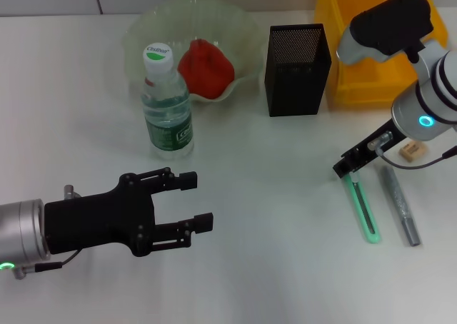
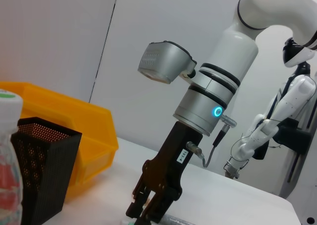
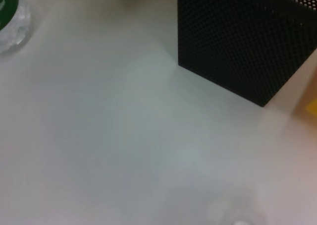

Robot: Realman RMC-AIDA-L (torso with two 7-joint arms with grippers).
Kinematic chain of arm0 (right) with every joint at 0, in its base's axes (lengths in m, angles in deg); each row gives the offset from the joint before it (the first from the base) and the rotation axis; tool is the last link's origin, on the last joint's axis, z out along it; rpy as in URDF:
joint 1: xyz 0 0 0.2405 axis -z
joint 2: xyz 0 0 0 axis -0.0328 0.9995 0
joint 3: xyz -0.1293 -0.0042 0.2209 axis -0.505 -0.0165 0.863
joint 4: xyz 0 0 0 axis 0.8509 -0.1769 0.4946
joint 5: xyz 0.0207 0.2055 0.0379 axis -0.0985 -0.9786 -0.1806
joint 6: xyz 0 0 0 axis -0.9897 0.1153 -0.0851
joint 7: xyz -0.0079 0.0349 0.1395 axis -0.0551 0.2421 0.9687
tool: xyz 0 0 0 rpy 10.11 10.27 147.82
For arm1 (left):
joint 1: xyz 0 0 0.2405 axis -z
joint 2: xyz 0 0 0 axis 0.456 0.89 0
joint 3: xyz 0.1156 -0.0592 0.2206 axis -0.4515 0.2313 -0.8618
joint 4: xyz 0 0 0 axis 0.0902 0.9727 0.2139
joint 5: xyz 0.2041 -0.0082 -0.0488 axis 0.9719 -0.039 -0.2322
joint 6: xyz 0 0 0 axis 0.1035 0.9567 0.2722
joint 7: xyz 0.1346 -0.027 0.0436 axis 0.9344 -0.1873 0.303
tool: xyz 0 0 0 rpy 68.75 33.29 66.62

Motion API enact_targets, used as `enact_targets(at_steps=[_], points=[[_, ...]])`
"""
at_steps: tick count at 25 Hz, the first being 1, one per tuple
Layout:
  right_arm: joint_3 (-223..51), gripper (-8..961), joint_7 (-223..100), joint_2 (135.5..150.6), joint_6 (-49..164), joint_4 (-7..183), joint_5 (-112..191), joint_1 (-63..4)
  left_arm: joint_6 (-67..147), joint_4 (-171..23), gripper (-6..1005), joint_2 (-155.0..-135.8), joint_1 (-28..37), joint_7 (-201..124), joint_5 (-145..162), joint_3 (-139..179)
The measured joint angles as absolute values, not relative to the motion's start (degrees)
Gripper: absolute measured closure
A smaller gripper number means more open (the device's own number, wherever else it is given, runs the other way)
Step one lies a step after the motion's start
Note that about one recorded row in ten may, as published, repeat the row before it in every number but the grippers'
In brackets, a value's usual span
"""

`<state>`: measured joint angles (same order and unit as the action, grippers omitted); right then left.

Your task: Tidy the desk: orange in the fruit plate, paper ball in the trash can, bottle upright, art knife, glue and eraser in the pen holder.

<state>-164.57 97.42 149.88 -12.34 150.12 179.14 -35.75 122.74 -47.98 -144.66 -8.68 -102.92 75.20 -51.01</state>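
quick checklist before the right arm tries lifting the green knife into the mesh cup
1. Right tool at the far end of the slim mint-green utility knife: ok.
2. Grip on the knife: cannot tell, its fingers are not clearly shown.
3. Slim grey glue stick apart from the knife, lying beside it: ok.
4. Tall black metal-mesh pen holder upright, mouth open: ok.
5. Left tool open, idle, well away over the white desk: ok.
6. Clear plastic water bottle upright, out of the path: ok.

Black mesh pen holder [image 1: 298, 70], matt
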Motion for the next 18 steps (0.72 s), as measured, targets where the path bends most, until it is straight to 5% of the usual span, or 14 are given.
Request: enact_targets(at_steps=[12, 18], points=[[-165.2, 628, 97.1, 149.88, -11.6, 149.5, 178.9, -35.8, 122.6, -48.1, 243, -144.99, -8.7, -102.9, 75.7, -51.0], [-165.2, 766, 96.3, 149.88, -11.8, 149.9, 178.8, -35.8, 122.5, -48.0, 243, -145.37, -8.8, -102.9, 76.7, -50.9]])
